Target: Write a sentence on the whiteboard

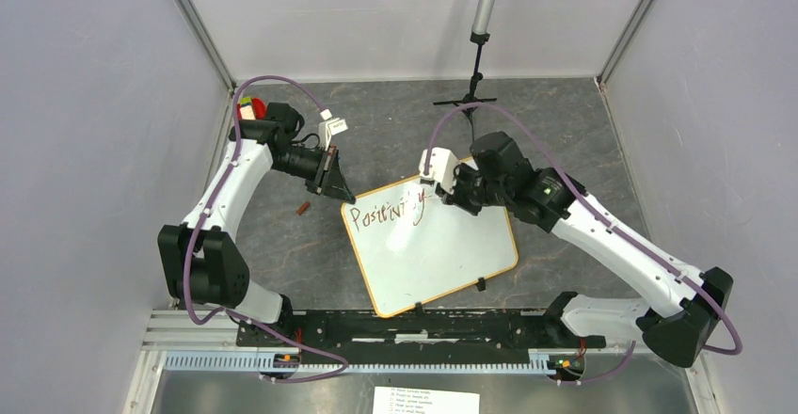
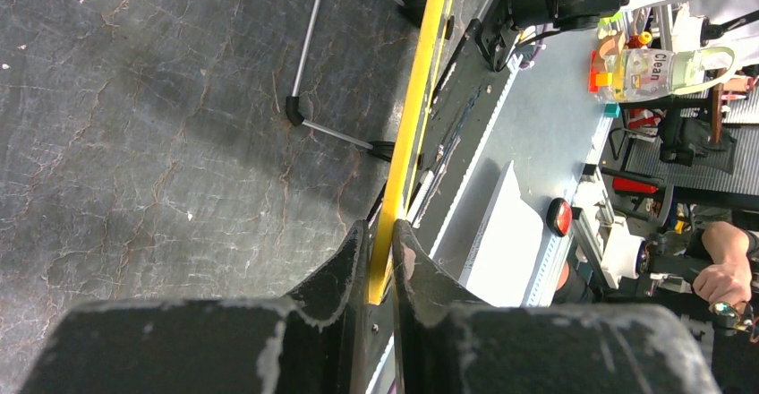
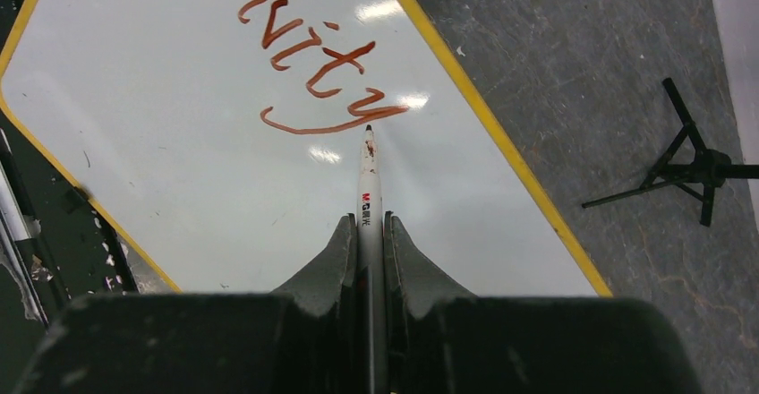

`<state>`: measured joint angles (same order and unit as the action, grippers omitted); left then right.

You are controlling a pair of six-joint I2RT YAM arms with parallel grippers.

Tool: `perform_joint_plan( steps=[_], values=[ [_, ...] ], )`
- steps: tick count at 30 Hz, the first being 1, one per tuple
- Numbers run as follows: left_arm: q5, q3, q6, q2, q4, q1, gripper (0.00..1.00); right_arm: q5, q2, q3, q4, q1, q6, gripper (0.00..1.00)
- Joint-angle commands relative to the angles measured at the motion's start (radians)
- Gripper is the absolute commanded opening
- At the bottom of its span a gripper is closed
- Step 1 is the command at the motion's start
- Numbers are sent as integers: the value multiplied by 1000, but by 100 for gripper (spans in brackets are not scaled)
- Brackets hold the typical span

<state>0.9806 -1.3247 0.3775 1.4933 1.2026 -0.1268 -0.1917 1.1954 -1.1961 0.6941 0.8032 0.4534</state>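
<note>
The whiteboard [image 1: 442,254] stands askew, propped at a slant above the desk [image 1: 301,254] just beyond the arm bases. Its near half is bare, so a second line has room. The danger there, I judge, is the right wrist passing low over fresh ink and smearing it.

Further out, the right jaws are clenched on the marker [image 3: 368,188], whose tip is beside the y's upper stem. The sentence [image 1: 386,213] reads only "Positivity" and ends close to the yellow rim [image 3: 488,116]. A late or slanted lift could drag a stray stroke toward that rim. Pressing too hard could push the slim barrel back through the jaws, leaving the following letters faint or broken.

Beyond that, at the board's far-left corner, the left jaws are clamped on the thin edge. That narrow hold helps to steady the board. If it slips, sideways strokes could pivot the board and skew the writing.

A small brownish piece [image 1: 303,209], perhaps the cap, lies beside that corner and could be knocked away. The tripod [image 1: 470,94] stands farther back, within reach of a wide swing of the right elbow
</note>
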Motion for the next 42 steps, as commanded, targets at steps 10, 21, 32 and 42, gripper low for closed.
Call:
perform_joint_plan(
  steps=[10, 21, 32, 42],
  values=[
    [-2, 1, -18, -19, -3, -2, 2, -215, -65, -11, 42, -211, 8, 0],
    [-4, -1, -19, -17, -3, -5, 2, -295, -93, 49, -8, -255, 37, 0],
    [-8, 2, -19, -25, -3, -6, 2, -306, -52, 37, -57, -245, 39, 0],
    [-8, -2, -22, -20, -3, -7, 2, -248, -32, 36, -96, -222, 30, 0]
  ],
)
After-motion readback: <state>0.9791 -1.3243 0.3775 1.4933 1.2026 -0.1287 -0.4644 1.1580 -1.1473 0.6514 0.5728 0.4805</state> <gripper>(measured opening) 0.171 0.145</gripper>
